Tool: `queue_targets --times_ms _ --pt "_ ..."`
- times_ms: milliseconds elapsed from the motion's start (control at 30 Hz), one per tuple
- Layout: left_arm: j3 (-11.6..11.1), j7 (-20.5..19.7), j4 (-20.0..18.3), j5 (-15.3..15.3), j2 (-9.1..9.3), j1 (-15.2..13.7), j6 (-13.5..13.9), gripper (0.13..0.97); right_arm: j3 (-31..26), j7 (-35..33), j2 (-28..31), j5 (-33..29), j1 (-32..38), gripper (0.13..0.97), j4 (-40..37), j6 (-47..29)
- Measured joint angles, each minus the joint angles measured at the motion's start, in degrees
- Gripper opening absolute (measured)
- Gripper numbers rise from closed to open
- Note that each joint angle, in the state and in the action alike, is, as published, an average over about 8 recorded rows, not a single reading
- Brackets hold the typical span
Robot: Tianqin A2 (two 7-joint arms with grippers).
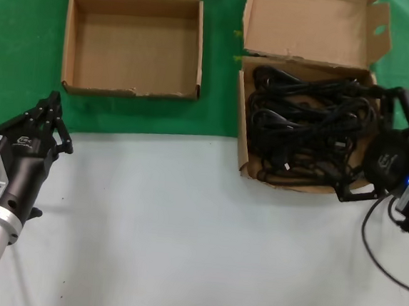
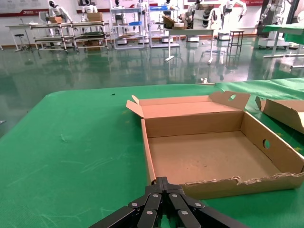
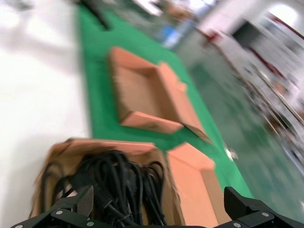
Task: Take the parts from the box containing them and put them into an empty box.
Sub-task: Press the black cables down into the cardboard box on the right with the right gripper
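Note:
Several black power cords (image 1: 304,119) lie tangled in the brown box with the tall tabbed lid (image 1: 309,26) at the back right. My right gripper (image 1: 356,142) is open and straddles that box's right side, just above the cords and holding nothing. In the right wrist view the cords (image 3: 114,185) lie between the spread fingers (image 3: 85,199), with the gripper (image 3: 159,204) over the box wall. The empty box (image 1: 135,47) with a short back flap sits at the back left. My left gripper (image 1: 51,107) is shut and empty just in front of its left corner (image 2: 164,183).
The empty box stands on a green cloth (image 1: 217,90) at the back, the cord box only partly on it; the white table (image 1: 184,223) lies in front. The empty box (image 2: 213,156) has a ragged front edge. A black cable (image 1: 378,254) hangs from my right arm.

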Motion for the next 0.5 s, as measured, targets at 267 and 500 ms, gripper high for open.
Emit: queue_targets --times_ms 267,500 --pt "0.0 0.0 0.0 0.0 0.0 0.0 0.0 0.146 -6.3 -8.8 5.0 -4.8 9.9 0.966 -3.5 -7.9" --pt "0.0 0.0 0.0 0.0 0.0 0.0 0.0 0.145 -11.9 -10.1 6.1 -11.0 17.4 0.966 -5.5 -11.0"
